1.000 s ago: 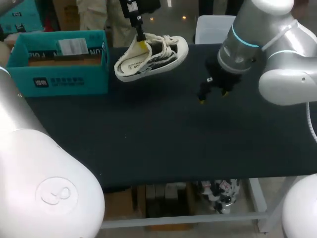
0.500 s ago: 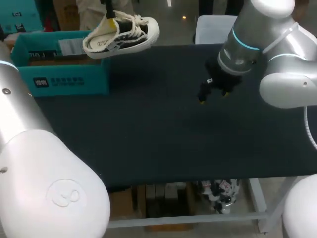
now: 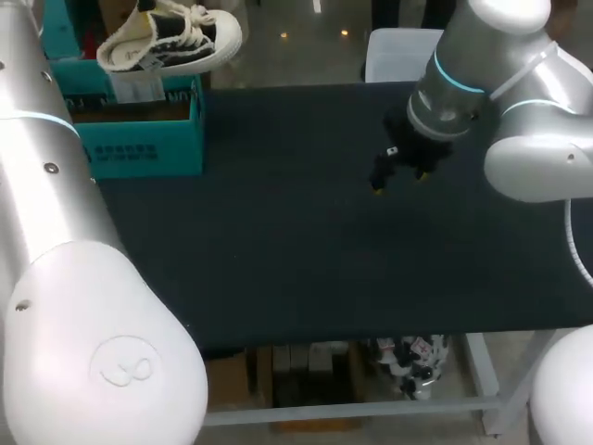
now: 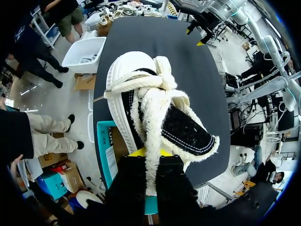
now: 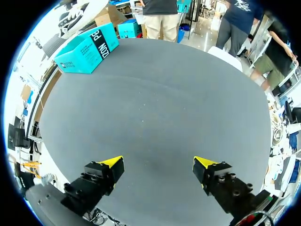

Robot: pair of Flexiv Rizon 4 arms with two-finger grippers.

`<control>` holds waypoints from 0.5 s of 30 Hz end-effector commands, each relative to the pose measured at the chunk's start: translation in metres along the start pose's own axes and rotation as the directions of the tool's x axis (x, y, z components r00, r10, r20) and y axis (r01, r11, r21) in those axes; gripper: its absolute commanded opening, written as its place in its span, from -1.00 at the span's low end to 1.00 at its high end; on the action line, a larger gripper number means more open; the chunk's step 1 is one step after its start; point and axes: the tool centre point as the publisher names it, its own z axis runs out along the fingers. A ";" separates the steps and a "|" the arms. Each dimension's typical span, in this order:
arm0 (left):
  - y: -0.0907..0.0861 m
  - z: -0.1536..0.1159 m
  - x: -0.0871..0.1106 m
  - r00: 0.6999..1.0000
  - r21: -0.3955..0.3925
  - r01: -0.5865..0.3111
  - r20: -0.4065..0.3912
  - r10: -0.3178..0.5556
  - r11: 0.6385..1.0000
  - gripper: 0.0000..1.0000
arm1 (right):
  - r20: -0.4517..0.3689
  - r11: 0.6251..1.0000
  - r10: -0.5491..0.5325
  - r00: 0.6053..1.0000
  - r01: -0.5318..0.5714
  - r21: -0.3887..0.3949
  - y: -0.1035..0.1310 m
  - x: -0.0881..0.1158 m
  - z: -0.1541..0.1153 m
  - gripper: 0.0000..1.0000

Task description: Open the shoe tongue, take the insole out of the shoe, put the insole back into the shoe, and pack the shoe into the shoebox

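As left end effector point(image 4: 146, 155) clamps the shoe point(image 3: 171, 42), shoebox point(image 3: 139, 139) below it, packing looks underway; next: lower in, let go. Right end effector point(image 5: 157, 163): fingers apart, empty.

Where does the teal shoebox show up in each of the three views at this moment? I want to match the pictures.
Head view: shoebox at upper left, on the table's left end, with the lifted shoe above it.
Left wrist view: shoebox peeks out beneath the shoe held by the left gripper.
Right wrist view: shoebox far ahead of the open right gripper, near a far corner.
Shared landmark: the dark table.
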 end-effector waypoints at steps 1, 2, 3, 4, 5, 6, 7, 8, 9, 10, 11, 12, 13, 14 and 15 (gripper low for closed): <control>0.022 0.014 -0.010 0.971 0.029 -0.013 -0.239 0.020 0.999 -1.00 | 0.001 1.000 0.000 1.000 0.000 -0.002 -0.002 0.000 -0.001 1.00; 0.027 0.017 -0.011 0.972 0.024 -0.012 -0.235 0.017 1.000 -1.00 | 0.001 1.000 0.000 1.000 0.000 -0.002 -0.002 0.000 -0.001 1.00; 0.031 0.019 -0.011 0.970 0.024 -0.024 -0.242 0.029 0.999 -1.00 | 0.001 1.000 0.000 1.000 0.000 -0.002 -0.002 0.000 -0.001 1.00; 0.037 0.021 -0.011 0.970 0.025 -0.024 -0.242 0.029 0.999 -1.00 | 0.001 1.000 0.000 1.000 0.000 -0.002 -0.002 0.000 -0.001 1.00; 0.043 0.024 -0.012 0.969 0.024 -0.025 -0.243 0.030 0.999 -1.00 | 0.001 1.000 0.000 1.000 0.000 -0.002 -0.002 0.000 -0.001 1.00; 0.048 0.027 -0.012 0.969 0.022 -0.027 -0.246 0.032 0.999 -1.00 | 0.001 1.000 0.000 1.000 0.000 -0.002 -0.002 0.000 -0.001 1.00; 0.052 0.032 -0.012 0.972 0.007 -0.020 -0.234 0.021 1.000 -1.00 | 0.001 1.000 0.000 1.000 0.000 -0.002 -0.002 0.000 -0.001 1.00; 0.056 0.037 -0.013 0.971 0.002 -0.020 -0.236 0.020 1.000 -1.00 | 0.001 1.000 0.000 1.000 0.000 -0.002 -0.002 0.000 -0.001 1.00; 0.061 0.040 -0.014 0.971 0.003 -0.016 -0.239 0.017 1.000 -1.00 | 0.001 1.000 0.000 1.000 0.000 -0.002 -0.002 0.000 -0.001 1.00; 0.066 0.045 -0.015 0.971 0.002 -0.015 -0.240 0.015 1.000 -1.00 | 0.001 1.000 0.000 1.000 0.000 -0.002 -0.002 0.000 -0.001 1.00; 0.072 0.049 -0.015 0.970 0.000 -0.011 -0.243 0.011 1.000 -1.00 | 0.001 1.000 0.000 1.000 0.000 -0.002 -0.002 0.000 -0.001 1.00; 0.076 0.052 -0.015 0.970 -0.001 -0.010 -0.245 0.010 1.000 -1.00 | 0.001 1.000 0.000 1.000 0.000 -0.002 -0.002 0.000 -0.001 1.00; 0.080 0.055 -0.015 0.970 -0.002 -0.011 -0.244 0.010 1.000 -1.00 | 0.001 1.000 0.000 1.000 0.000 -0.002 -0.002 0.000 -0.001 1.00; 0.084 0.058 -0.016 0.967 -0.003 -0.010 -0.254 0.009 1.000 -1.00 | 0.001 1.000 0.000 1.000 0.000 -0.002 -0.002 0.000 -0.001 1.00; 0.088 0.061 -0.017 0.967 -0.006 -0.008 -0.255 0.006 1.000 -1.00 | 0.001 1.000 0.000 1.000 0.000 -0.002 -0.002 0.000 -0.001 1.00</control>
